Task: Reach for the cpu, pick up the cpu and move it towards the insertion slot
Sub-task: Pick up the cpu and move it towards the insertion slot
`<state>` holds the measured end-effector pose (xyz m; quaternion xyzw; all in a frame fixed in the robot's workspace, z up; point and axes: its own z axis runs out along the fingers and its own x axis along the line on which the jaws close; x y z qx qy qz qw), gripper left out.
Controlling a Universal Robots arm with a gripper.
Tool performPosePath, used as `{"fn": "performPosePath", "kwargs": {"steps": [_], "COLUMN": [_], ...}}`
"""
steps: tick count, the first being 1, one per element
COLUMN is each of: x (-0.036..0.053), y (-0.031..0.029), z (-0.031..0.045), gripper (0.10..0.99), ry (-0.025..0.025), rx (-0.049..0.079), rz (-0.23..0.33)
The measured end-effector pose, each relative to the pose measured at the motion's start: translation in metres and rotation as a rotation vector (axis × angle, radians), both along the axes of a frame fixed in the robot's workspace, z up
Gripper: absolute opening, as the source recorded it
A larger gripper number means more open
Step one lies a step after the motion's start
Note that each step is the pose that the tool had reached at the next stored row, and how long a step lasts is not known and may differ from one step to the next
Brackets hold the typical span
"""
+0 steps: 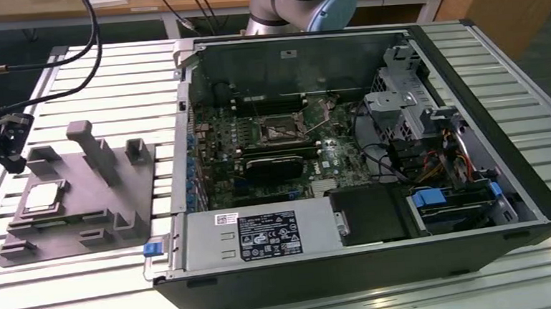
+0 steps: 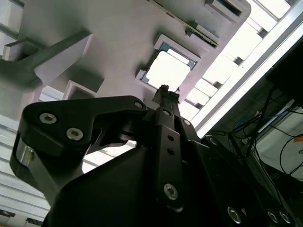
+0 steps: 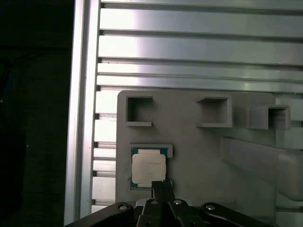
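**The cpu** point(image 1: 42, 198) lies flat, silvery top up, in a shallow recess of the grey fixture point(image 1: 97, 201). In the first wrist view the cpu point(image 3: 148, 169) has one edge hidden behind the tip of the pincer point(image 3: 161, 185). The pincer's fingers are pressed together with nothing between them. Whether the tip touches the chip cannot be told. The slot point(image 1: 279, 130) lies well apart, inside the open case point(image 1: 507, 183) on the slatted desk point(image 1: 107, 71).

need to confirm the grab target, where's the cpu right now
The cpu lies in its pocket on the grey fixture, at the exterior view's left, outside the computer case, with the gripper close by it.
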<state>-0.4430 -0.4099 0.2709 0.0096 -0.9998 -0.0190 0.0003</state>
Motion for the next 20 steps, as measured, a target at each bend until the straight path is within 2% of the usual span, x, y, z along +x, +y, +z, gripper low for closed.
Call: {"fn": "performPosePath", "kwargs": {"steps": [20], "x": [-0.0038], "y": [-0.0053], "z": [-0.0362], "gripper": [0.106], "ry": [0.0002], "rx": [0.000], "rz": [0.000]}}
